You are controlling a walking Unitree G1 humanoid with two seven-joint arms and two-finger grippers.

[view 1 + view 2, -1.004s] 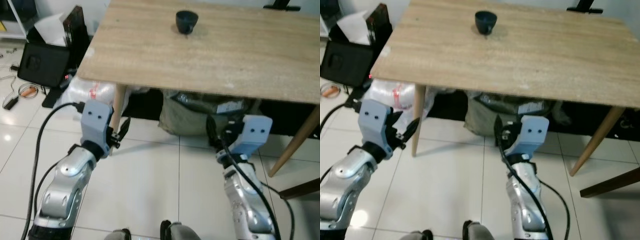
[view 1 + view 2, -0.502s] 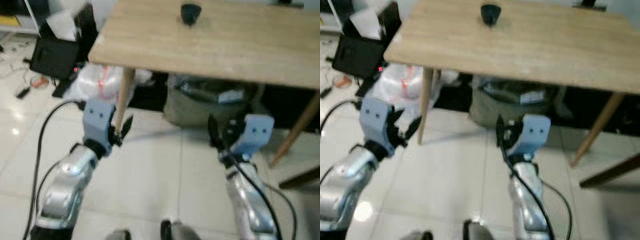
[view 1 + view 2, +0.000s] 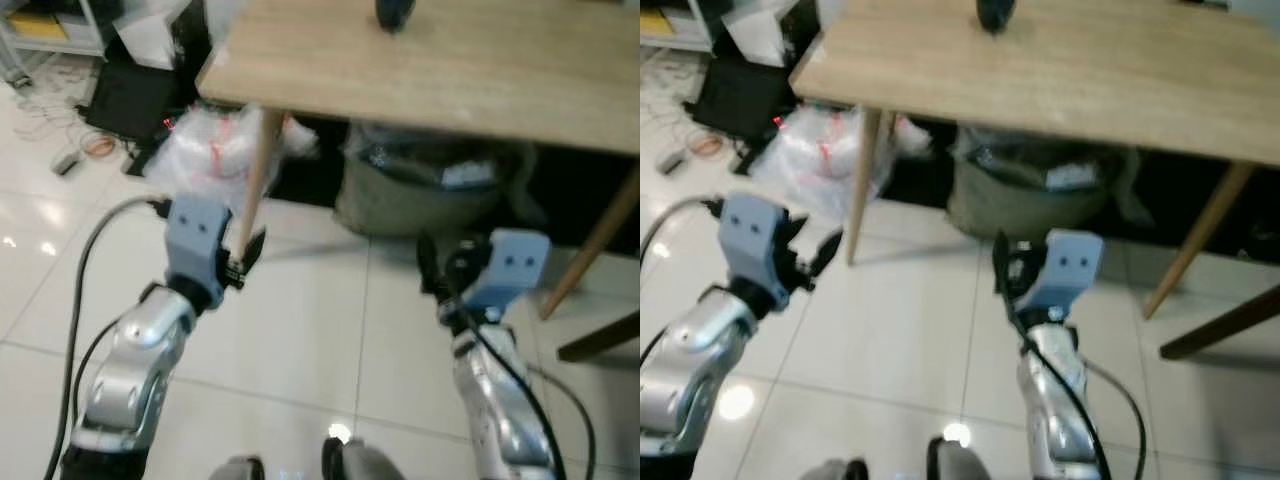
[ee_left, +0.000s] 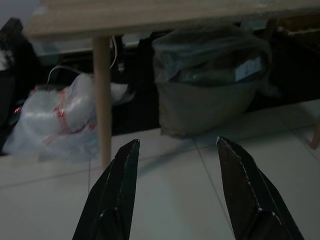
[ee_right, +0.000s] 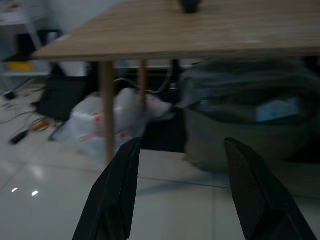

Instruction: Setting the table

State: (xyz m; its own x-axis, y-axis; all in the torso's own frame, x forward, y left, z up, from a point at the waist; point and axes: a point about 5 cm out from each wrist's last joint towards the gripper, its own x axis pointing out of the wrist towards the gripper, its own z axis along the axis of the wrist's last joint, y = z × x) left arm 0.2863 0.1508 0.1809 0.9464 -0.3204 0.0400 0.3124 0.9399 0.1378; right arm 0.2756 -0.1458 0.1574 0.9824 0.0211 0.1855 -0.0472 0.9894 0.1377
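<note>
1. Both grippers are above table height and short of the near edge. Left gripper [image 4: 175, 195]: fingers spread wide, nothing between them. Right gripper [image 5: 185, 195]: same, wide open and empty.
2. The only tableware visible is a small dark cup [image 3: 995, 14] on the wooden table [image 3: 500, 70], near the far edge and toward the left end. Nothing else to lay out is visible on the top.
3. Risk: head views are soft, likely from body motion. Cup position read off them may be off; reaching now could nudge or tip the cup instead of gripping it.
4. Risk: the cup sits across the full depth of the top from the robot. Reaching from the near edge probably means leaning in, and a forearm could hit the table edge.
5. Risk: the table leg [image 3: 255, 170] at the near left corner is just beyond the left gripper. A forward step or lowered arm could clip it and shake the top.
6. Risk: floor clutter. A clear plastic bag [image 4: 55, 122] lies by that leg, and a grey sack [image 4: 210, 85] sits under the table. Cables and a black box [image 3: 130, 100] lie off the left end. Feet or the trailing arm cable [image 3: 85, 270] could snag if the robot sidesteps left.
7. Another leg [image 3: 1190, 240] and a dark wooden piece [image 3: 1225, 335] stand on the right; this limits a rightward detour.
</note>
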